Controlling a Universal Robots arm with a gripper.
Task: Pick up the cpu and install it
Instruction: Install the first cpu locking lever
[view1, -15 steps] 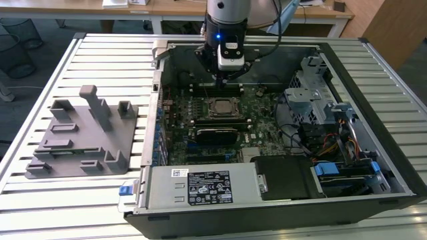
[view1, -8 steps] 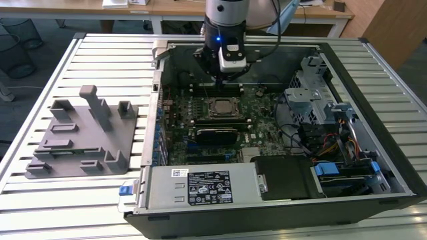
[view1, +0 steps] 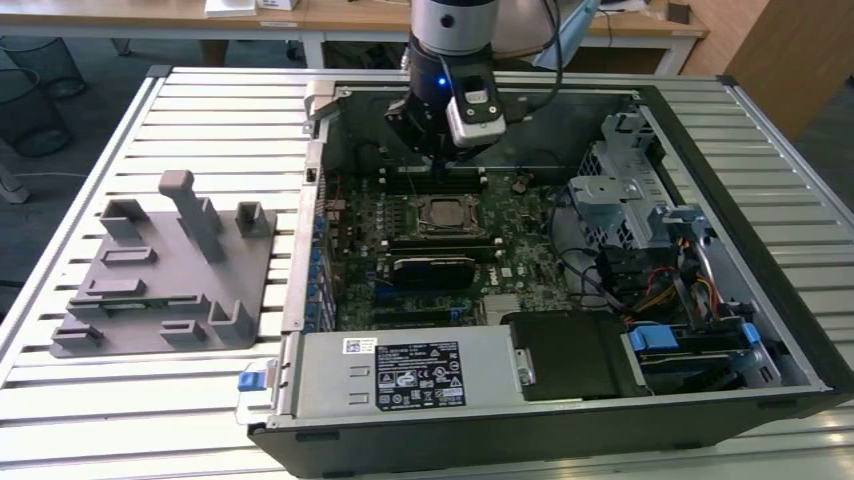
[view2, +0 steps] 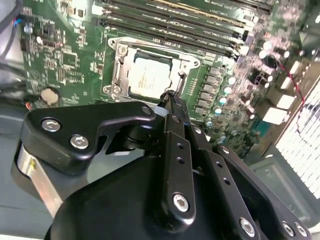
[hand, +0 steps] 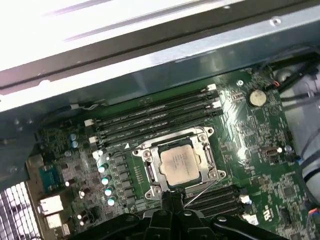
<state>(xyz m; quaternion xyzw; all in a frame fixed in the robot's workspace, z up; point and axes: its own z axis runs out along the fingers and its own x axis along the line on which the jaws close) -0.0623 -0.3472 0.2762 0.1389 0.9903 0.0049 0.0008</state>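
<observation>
Slatted metal table, open computer case on it. Gripper fingers pressed together, gripping nothing, tips just beside the cpu, which is seated in the motherboard socket. Grey plastic tray at exterior view's left.

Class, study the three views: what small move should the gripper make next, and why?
Probably a short lift straight up. The chip already lies flat inside the metal socket frame on the board, and the gripper hangs close to the frame's edge, fingers together with nothing between them, so backing away looks safest.
</observation>
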